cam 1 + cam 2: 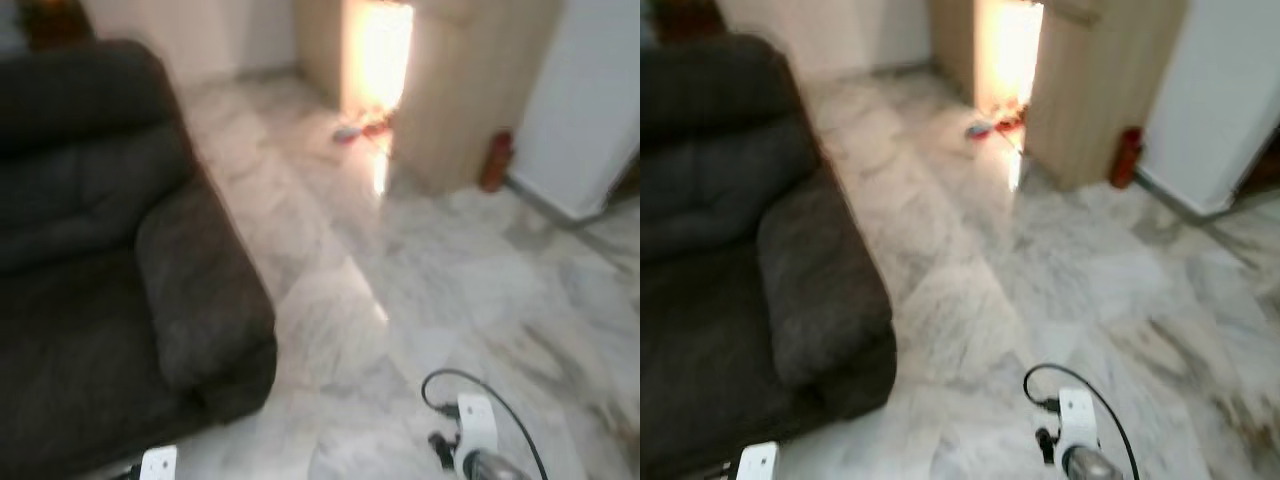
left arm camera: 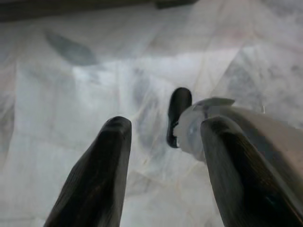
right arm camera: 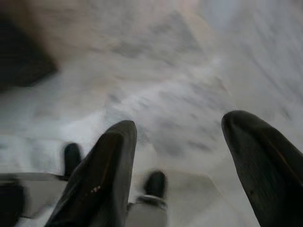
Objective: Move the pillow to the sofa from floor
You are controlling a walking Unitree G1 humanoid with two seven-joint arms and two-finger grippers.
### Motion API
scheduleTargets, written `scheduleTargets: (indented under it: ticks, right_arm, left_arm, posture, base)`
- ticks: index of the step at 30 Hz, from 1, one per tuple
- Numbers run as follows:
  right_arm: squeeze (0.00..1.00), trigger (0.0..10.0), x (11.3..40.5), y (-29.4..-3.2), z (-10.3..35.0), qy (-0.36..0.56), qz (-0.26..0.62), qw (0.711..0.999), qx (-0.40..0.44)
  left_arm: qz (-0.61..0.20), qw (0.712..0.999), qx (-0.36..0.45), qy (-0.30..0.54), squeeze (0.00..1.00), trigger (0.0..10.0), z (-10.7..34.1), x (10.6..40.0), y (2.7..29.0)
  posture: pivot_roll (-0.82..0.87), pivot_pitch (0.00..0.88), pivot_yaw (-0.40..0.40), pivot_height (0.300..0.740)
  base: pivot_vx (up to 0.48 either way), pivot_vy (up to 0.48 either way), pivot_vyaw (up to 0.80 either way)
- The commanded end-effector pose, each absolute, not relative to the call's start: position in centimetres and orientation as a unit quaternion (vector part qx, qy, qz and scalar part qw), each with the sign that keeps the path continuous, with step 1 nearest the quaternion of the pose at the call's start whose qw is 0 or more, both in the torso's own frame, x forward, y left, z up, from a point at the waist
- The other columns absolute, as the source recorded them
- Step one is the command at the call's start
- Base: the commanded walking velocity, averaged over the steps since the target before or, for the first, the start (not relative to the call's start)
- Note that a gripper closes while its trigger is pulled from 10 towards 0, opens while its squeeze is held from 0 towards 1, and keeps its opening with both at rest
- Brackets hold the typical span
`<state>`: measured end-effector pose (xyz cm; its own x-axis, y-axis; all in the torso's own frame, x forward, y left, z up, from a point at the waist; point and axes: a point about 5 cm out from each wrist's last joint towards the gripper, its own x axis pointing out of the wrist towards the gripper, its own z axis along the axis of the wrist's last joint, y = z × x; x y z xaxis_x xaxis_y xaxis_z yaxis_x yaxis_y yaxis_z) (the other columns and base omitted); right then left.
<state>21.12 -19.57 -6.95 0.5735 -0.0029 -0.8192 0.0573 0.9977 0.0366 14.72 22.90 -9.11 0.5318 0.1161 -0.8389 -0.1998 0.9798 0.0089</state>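
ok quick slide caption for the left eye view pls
Head view: dark sofa at left, marble floor ahead, wooden cabinet and red extinguisher beyond; no pillow in sight.

Soft matt dark cloth is seen on the sofa (image 1: 100, 270), glossy veined marble on the floor (image 1: 420, 290), pale wood on the cabinet (image 1: 470, 90).

White wrist housing (image 1: 478, 420), looping black cable (image 1: 500, 395), long black fingers (image 2: 97, 179)

Head pair looked forward and down over sofa (image 1: 110, 260) and floor (image 1: 420, 290), sharing that scene. Each wrist view faced down past its own open fingers (image 2: 99, 175) (image 3: 104, 175), floor just beyond.
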Motion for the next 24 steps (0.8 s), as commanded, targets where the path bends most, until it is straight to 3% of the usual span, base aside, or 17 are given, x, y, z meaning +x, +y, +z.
scheduleTargets:
  ticks: [1, 24]
  right_arm:
    - [0.00, 10.0, 20.65, -20.19, -7.12, 0.468, -0.024, 0.883, 0.026]
    - [0.00, 10.0, 20.67, -20.32, -7.08, 0.469, -0.019, 0.883, 0.022]
  left_arm:
    - [0.091, 0.874, -0.046, 0.474, 0.00, 10.0, -9.12, 14.77, 22.76]
    - [0.091, 0.873, -0.044, 0.477, 0.00, 10.0, -9.16, 14.74, 22.68]
  posture:
    - [-0.05, 0.037, -0.010, 0.740]
    - [-0.06, 0.043, -0.014, 0.740]
  base:
    - [0.000, 0.000, 0.80]
    - [0.000, 0.000, 0.80]
